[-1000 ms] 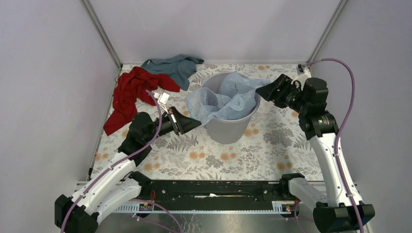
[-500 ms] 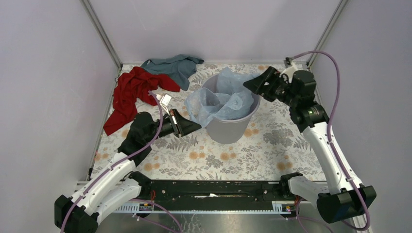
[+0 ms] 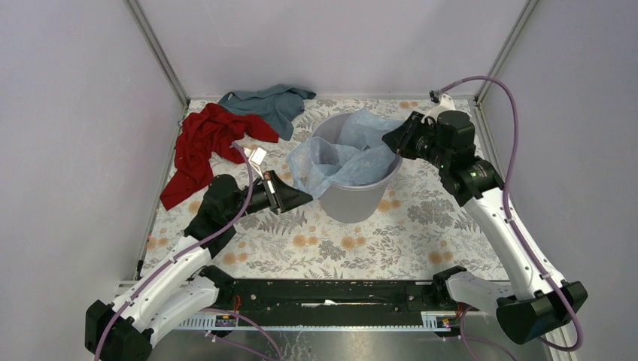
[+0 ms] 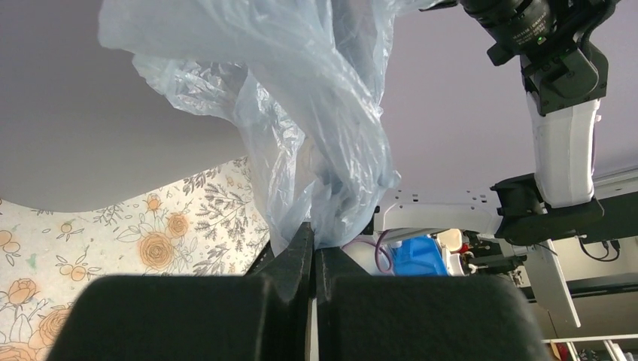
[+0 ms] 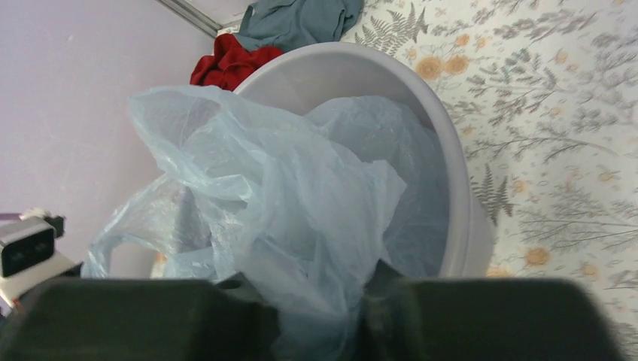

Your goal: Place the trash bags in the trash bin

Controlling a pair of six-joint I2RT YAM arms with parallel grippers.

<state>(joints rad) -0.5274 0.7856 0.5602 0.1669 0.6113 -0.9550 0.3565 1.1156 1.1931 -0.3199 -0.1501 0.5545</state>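
Note:
The light grey trash bin stands upright at the middle of the table. The pale blue trash bag lies crumpled in its mouth and spills over the left rim. My left gripper is just left of the bin and is shut on the bag's hanging edge; the left wrist view shows the film pinched between the jaws. My right gripper is at the bin's right rim. In the right wrist view it holds a bunch of the bag above the bin's rim.
A red cloth and a teal-grey cloth lie at the back left of the floral table cover. Grey walls close in the left, back and right sides. A black rail runs along the near edge.
My right gripper has moved left from beside the bin to its right rim, bringing the bag's right side over the opening. My left gripper has barely moved.

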